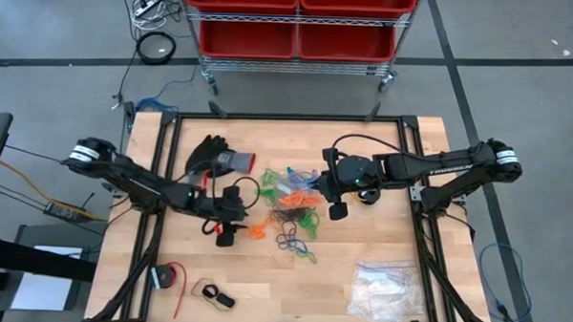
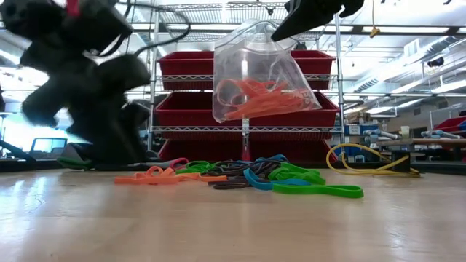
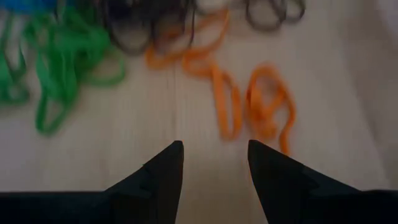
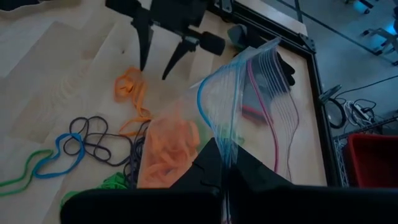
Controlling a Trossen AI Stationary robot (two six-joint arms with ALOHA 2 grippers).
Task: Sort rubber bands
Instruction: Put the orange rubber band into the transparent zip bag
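A loose pile of orange, green, blue and black rubber bands [image 1: 292, 217] [image 2: 247, 178] lies mid-table. My left gripper [image 3: 214, 149] [image 1: 238, 226] stands open and low over the wood at the pile's left edge. Its tips slant down just short of a few orange bands [image 3: 249, 106] [image 4: 130, 87]. My right gripper [image 2: 298, 22] [image 1: 337, 209] is shut on a clear zip bag [image 2: 255, 73] with orange bands [image 4: 168, 149] inside, held above the pile's right side. My right gripper pinches the bag's open top edge [image 4: 227, 152] between its two fingers, coming from the table's right and slanting down. The bag hangs below the fingers, its mouth agape. Its bottom, with the orange bands, is clear of the table.
A black and grey glove [image 1: 215, 158] lies at the far left of the table. A clear bag of whitish pieces [image 1: 382, 289] lies near the front right, a dark round thing with a red cord [image 1: 168, 276] near the front left. A yellow cable [image 2: 364, 164] lies on the table under my right arm, and red bins [image 1: 296, 23] lie beyond the far edge.
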